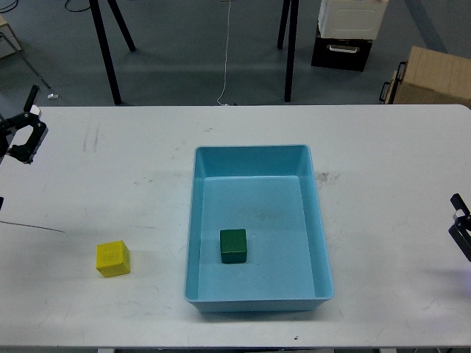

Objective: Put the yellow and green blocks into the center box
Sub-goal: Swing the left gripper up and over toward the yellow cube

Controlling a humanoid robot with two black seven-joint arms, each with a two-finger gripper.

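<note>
The yellow block [112, 258] lies on the white table [110, 169] at the front left, left of the light blue box [255, 152] in the middle. The green block [233, 245] lies inside the box on its floor, near the front left. Only part of my left gripper [23, 138] shows at the far left edge, well behind the yellow block and apart from it. Only a bit of my right gripper [461, 224] shows at the right edge. Neither holds anything that I can see.
A thin black wire [33, 226] sticks out from my left arm at the left edge. Beyond the table's far edge are black stand legs [107, 51], a cardboard box [434, 77] and a black and white case [346, 33] on the floor.
</note>
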